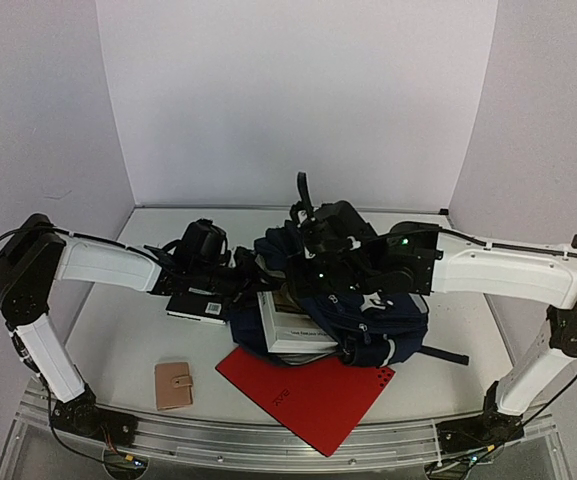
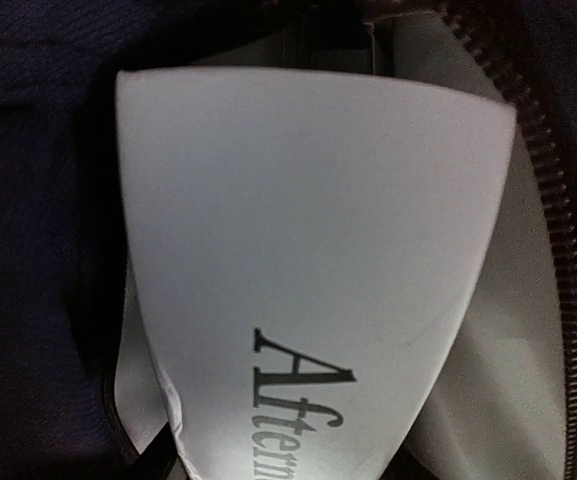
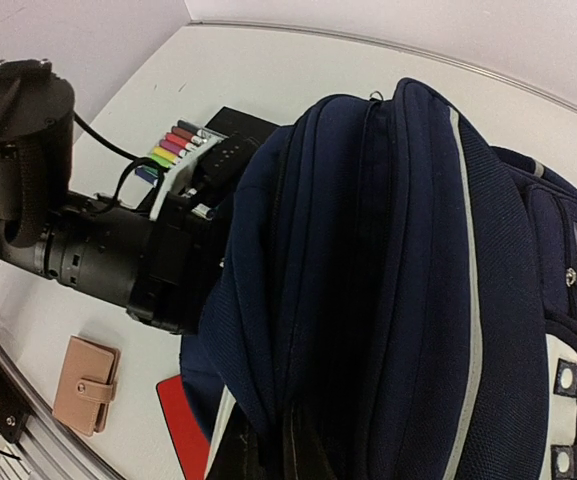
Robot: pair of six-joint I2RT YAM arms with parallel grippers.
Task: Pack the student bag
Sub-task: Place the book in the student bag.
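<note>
Packing under way, with a book at the mouth of the bag. The dark navy backpack (image 1: 368,315) lies in the middle of the table (image 1: 118,340), its opening turned toward the near left. The right hand (image 1: 333,262) reaches over it from the right with its fingers together, apparently pinching the fabric at the rim to hold the mouth up. The left hand (image 1: 253,272) comes in from the left and disappears at the opening. Its fingers are apart, as their tips show on either side of the book in the left wrist view. A white book (image 1: 293,325) is the only thing seen in the bag, part in and part out. Its near end juts toward the table's front edge, and the left wrist view shows its cover close up against the pale lining beside the zipper (image 2: 553,250). Outside the bag are a red notebook (image 1: 308,392) just in front of it, a tan wallet (image 1: 173,385) near the front left, and a marker set (image 3: 173,148) beside the left arm. The next move probably calls for pushing the book fully inside while the rim is held open. A corner may catch on the zipper edge.
</note>
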